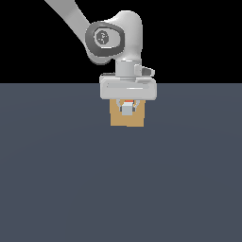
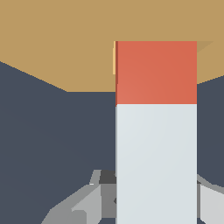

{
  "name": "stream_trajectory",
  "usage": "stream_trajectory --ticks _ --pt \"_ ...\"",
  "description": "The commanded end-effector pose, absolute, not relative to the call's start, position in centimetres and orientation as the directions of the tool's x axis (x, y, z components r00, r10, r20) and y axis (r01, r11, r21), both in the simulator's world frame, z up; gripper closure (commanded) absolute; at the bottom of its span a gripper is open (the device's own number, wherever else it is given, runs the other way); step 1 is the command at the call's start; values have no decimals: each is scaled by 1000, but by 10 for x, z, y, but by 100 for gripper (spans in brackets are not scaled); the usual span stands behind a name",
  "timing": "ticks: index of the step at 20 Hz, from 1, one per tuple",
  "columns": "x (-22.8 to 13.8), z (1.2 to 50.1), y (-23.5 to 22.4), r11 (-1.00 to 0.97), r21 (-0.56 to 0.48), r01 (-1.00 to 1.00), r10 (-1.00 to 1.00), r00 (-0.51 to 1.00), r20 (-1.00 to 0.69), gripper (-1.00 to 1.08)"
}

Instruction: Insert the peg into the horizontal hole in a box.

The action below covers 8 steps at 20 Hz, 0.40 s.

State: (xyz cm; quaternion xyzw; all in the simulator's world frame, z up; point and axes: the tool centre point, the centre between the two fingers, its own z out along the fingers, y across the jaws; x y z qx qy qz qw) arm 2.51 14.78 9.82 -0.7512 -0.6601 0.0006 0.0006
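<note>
Plainly, we had the long square-sectioned bar, red-orange with a pale grey-white end part, the peg [image 2: 155, 131], clenched in the grey two-fingered claw [image 1: 127, 108] of the white arm, and its red-orange front end was already at or inside the face of the small tan cube-like box [image 1: 137, 119]. In the wrist view the red-orange length ran straight into the tan surface, with a thin bright edge of the square hole [image 2: 114, 57] showing just beside it; we judged the tip had entered, though how deep it sat was hidden. In the exterior view the claw hung directly in front of the box, covering most of its upper face, so the box stood just behind our fingers [image 1: 134, 105] on the dark blue-grey floor [image 1: 56, 179].

We gripped on the white end part, the fingers showing on either side of it near the rear. That looked the right place: it left the whole red-orange length free to slide forward. We judged the peg to be rigid and light, with flat faces that give a parallel grip good purchase and resist rolling. Being stiff, it would not bend to forgive any tilt, so a skewed push could jam it against the hole's edges or shove the box backward.
</note>
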Motion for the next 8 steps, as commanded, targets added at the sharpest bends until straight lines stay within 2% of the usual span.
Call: stream_trajectory --ticks 1,8 --pt "28 99 163 -129 0 992 992 129 1 108" --pt "31 100 173 -129 1 992 992 129 1 108"
